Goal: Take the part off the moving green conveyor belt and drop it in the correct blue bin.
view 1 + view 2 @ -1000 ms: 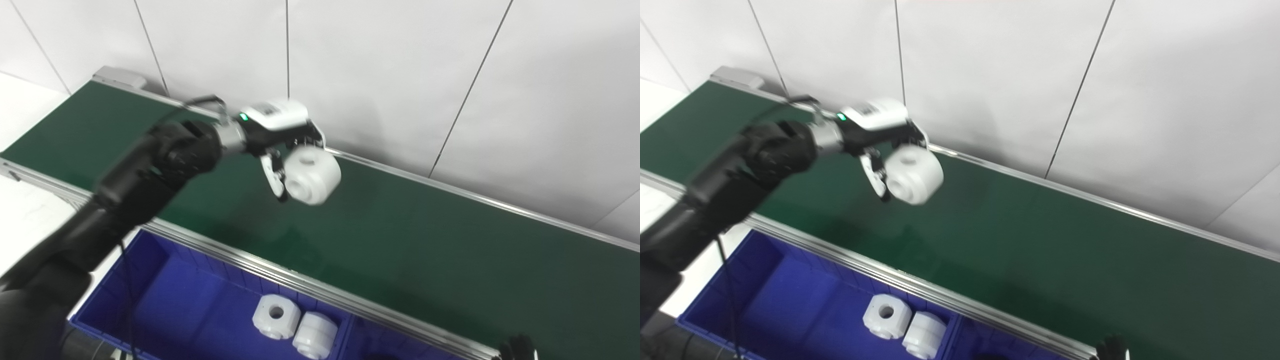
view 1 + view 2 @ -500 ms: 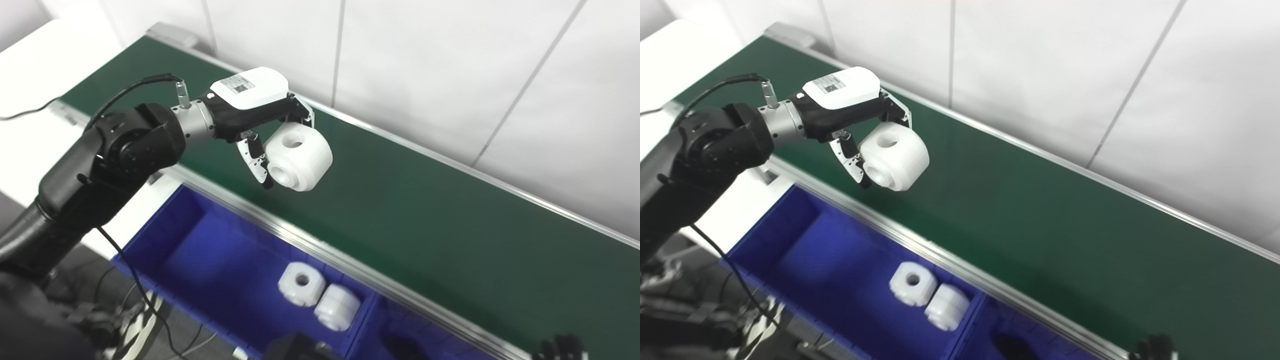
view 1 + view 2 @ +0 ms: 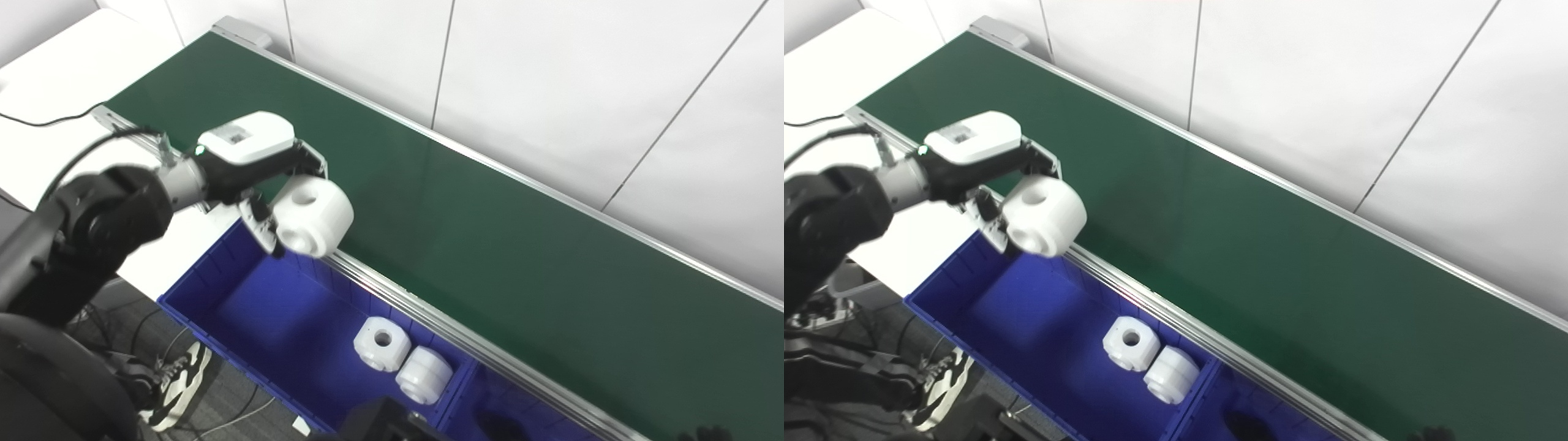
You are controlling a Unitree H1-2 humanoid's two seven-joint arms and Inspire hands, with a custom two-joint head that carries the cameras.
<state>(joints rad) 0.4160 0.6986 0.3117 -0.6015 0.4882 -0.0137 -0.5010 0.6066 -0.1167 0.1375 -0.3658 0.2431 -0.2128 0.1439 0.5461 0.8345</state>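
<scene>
Left hand (image 3: 257, 165) clamped on the white part (image 3: 312, 215): fingers wrapped over its top and far side, thumb pressed on the near face. Part is a stubby white cylinder with a round hole in its upper face and another in the face toward the camera. It hangs in the air, clear of everything, above the near rail of the green conveyor belt (image 3: 465, 245) and over the belt-side edge of the blue bin (image 3: 202, 288).

Landmark: the blue bin, which sits just on the near side of the belt, its long wall running along the belt's metal rail.
- Inside the bin, at its right end against the divider wall: two white parts touching each other. The left one (image 3: 381, 343) lies with a hole facing up; the right one (image 3: 424, 375) is tilted, ribbed side showing.
- Left half of the bin floor is bare blue.
- Right of the bin, across the divider: a second blue bin (image 3: 465, 404), only partly in view, with something dark inside that I cannot make out.
- Left of the bin: a white surface (image 3: 49, 79) with a black cable (image 3: 43, 122) lying across it.
- Below the bin: floor, cables, a black-and-white shoe (image 3: 177, 392).
- Beyond the belt: white panelled wall (image 3: 551, 92).

Left arm is black, coming up from the lower left; hand has a white back cover with a small green light.

Right hand (image 3: 704, 433): only a dark sliver at the bottom edge, far right of the bin. Cannot tell whether fingers are apart or together.
</scene>
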